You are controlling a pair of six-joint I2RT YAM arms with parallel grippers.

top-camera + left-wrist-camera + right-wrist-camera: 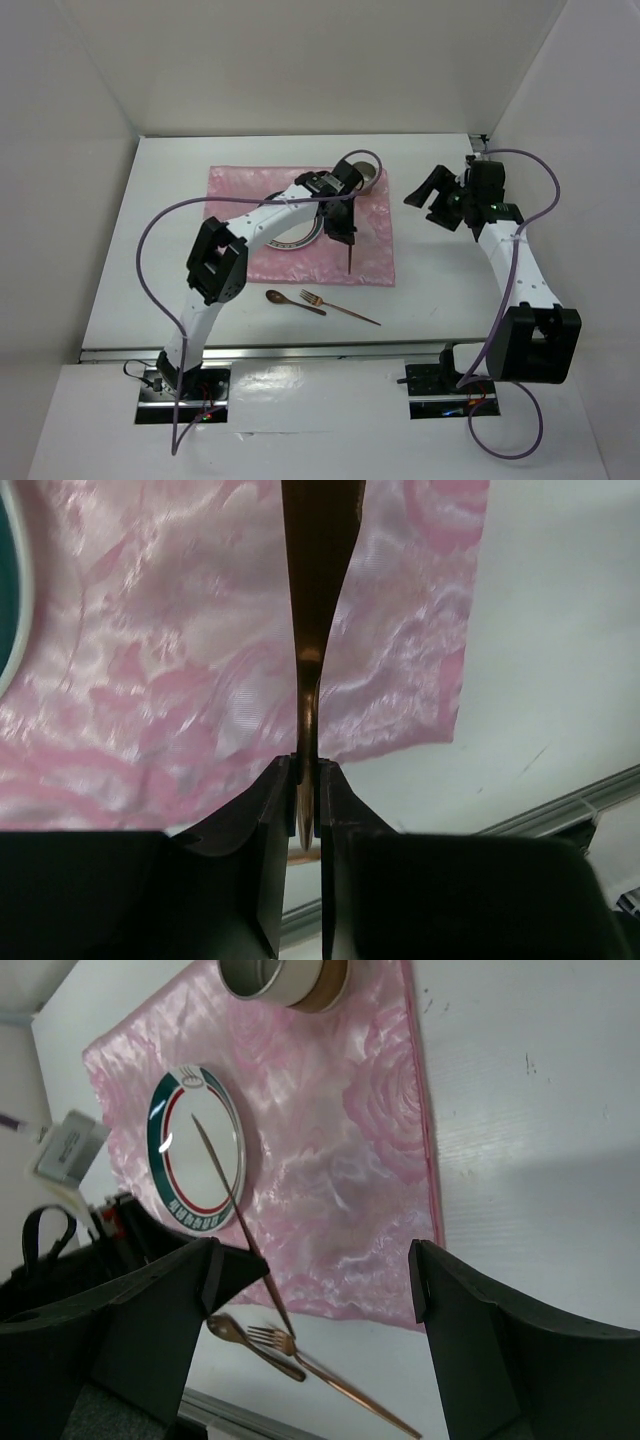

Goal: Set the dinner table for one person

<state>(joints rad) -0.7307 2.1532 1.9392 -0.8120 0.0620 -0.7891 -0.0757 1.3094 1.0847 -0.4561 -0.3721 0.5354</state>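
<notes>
Top external: left end effector (308, 785) clamped on copper knife (320, 590), above pink mat (150, 680) | right end effector (315, 1270) fingers apart, right of mat | white worktop (450, 290) carries mat, with fork (340, 309) and spoon (297, 304) beside its near edge

From up top we see the left gripper (343, 230) over the pink mat (378, 262), pinching a thin utensil (350, 256) that hangs tip-down. A spoon (293, 301) and fork (338, 309) lie on the white table (150, 250) just nearside of the mat. The right gripper (422, 207) hangs spread wide, right of the mat.
</notes>
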